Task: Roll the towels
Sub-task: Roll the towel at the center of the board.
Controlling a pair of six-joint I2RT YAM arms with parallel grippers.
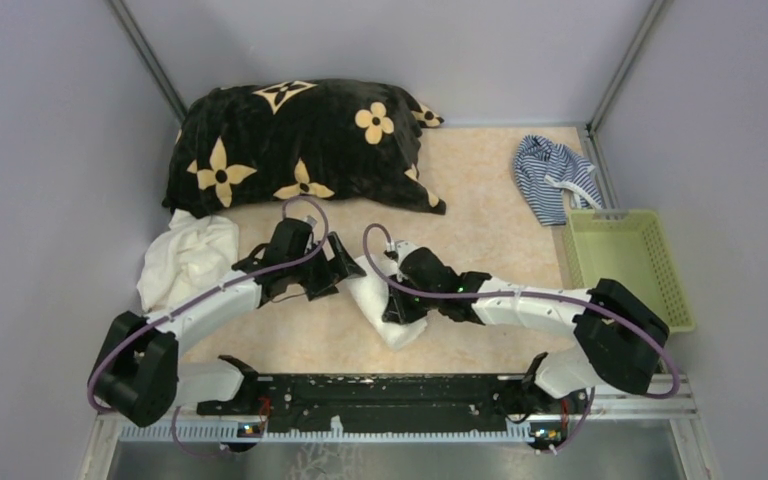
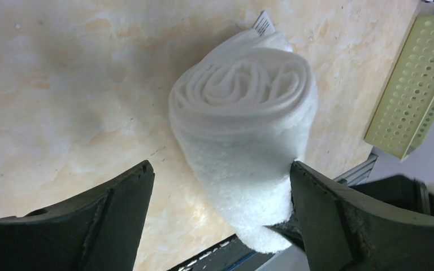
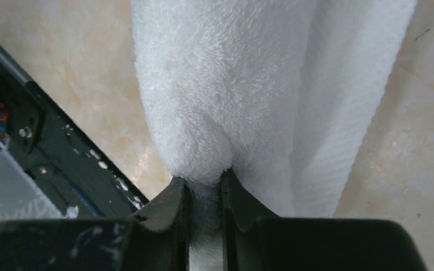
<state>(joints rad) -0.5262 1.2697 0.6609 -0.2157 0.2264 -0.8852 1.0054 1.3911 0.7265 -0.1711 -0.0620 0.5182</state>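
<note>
so the rolled towel sits near the tabletop's front edge, middle-ish, right gripper pinching a fold of it, probably to stop it unrolling, while the left gripper hangs wide open around it; the other towel waits crumpled by the left edge

Lab test cell: grey panel walls, rail-mounted arms.

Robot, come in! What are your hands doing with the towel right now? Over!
Left tool open around rolled towel. Right tool pinching its fabric. Second towel still crumpled. Nothing blocking.
</note>
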